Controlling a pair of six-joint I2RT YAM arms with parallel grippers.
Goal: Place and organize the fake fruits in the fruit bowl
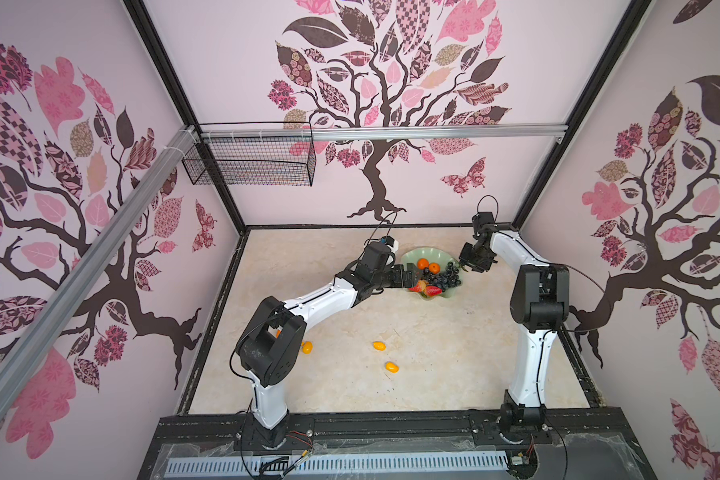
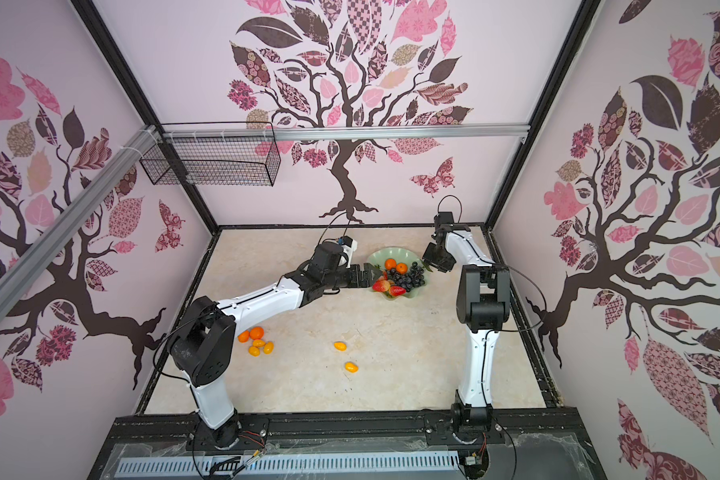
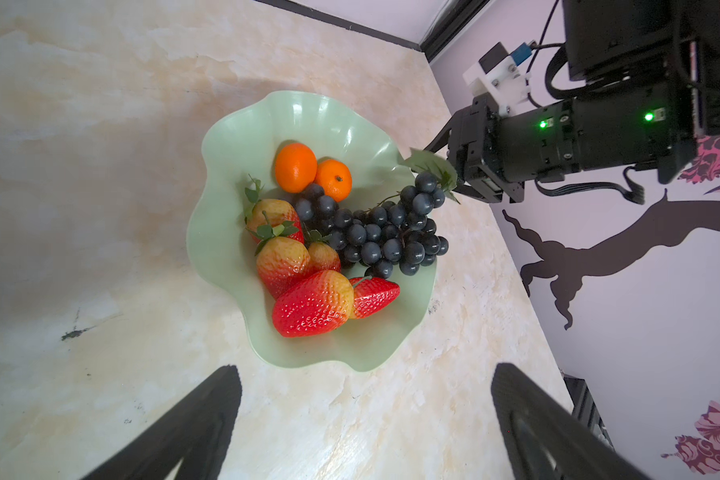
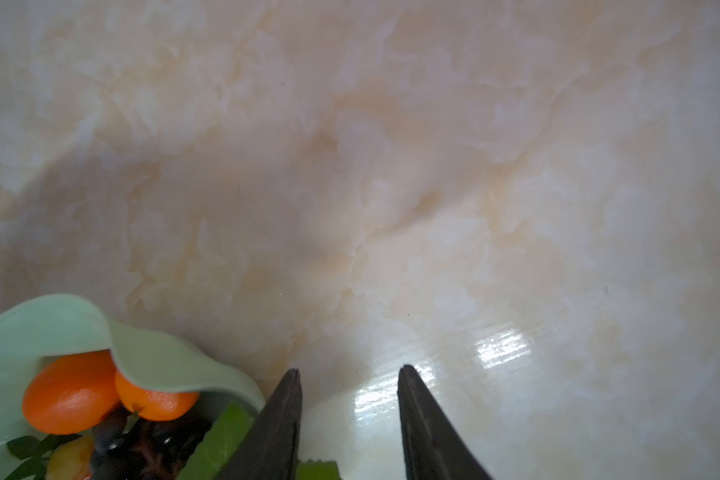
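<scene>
At the near end of the table (image 2: 391, 386), two yellow-orange ovals (image 2: 351, 367) are seen lying apart in the open. A cluster of oranges and ovals (image 2: 256, 338) is gathered just beside the left arm's lower joint.

Farther back, toward the right, the fruit bowl (image 3: 242, 137) is found. It holds two oranges (image 3: 296, 166), several strawberries (image 3: 312, 303) and the grape bunch (image 3: 383, 232), whose leaf is hung over the rim.

The left tool (image 3: 366, 370) is held spread wide and empty, just short of the bowl's rim on the strawberry side. The right tool (image 4: 350, 370) is set at the opposite rim by the grape leaf. Its fingers are parted and nothing is seen between the tips; whether the leaf is touched cannot be told.

The bowl is judged about half filled, and the step in hand appears to be the settling of the grapes. A fetch from the near cluster is called for next: a descent from above and a narrow pinch, since the ovals are small and likely to roll.

Ample open table is left between the arms. The bowl's raised wavy rim should be cleared from above. Little room is left behind the right tool, where the back and side walls stand close.
</scene>
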